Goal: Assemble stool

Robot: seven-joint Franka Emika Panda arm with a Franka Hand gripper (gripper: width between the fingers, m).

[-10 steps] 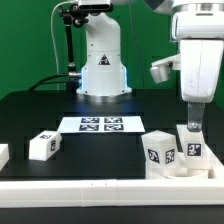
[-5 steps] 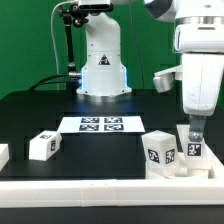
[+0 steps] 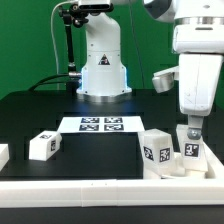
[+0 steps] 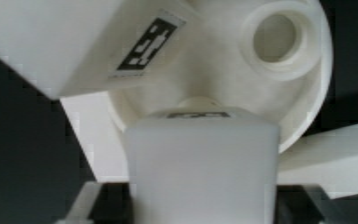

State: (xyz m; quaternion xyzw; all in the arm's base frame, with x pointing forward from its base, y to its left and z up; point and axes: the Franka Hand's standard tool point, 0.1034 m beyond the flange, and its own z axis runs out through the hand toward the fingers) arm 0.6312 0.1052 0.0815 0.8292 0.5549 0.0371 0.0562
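Observation:
My gripper [image 3: 190, 135] hangs at the exterior view's right, lowered over an upright white stool leg [image 3: 192, 151] with a marker tag. In the wrist view that leg [image 4: 202, 160] fills the space between my gripper's [image 4: 202, 205] dark pads, which rest against both its sides. Just beyond it lies the round white seat [image 4: 309, 100] with a round hole in it. A second tagged leg [image 3: 157, 152] stands right beside the gripped one. A third leg [image 3: 42, 145] lies apart at the left.
The marker board [image 3: 100, 124] lies flat at the table's middle, in front of the robot base [image 3: 103, 70]. A long white rim bar [image 3: 90, 190] runs along the front edge. Another white piece [image 3: 3, 155] shows at the far left edge.
The jaws have closed in from wide open onto the upright leg. The arm has shifted slightly and sunk a little; the seat and the second leg have moved slightly left.

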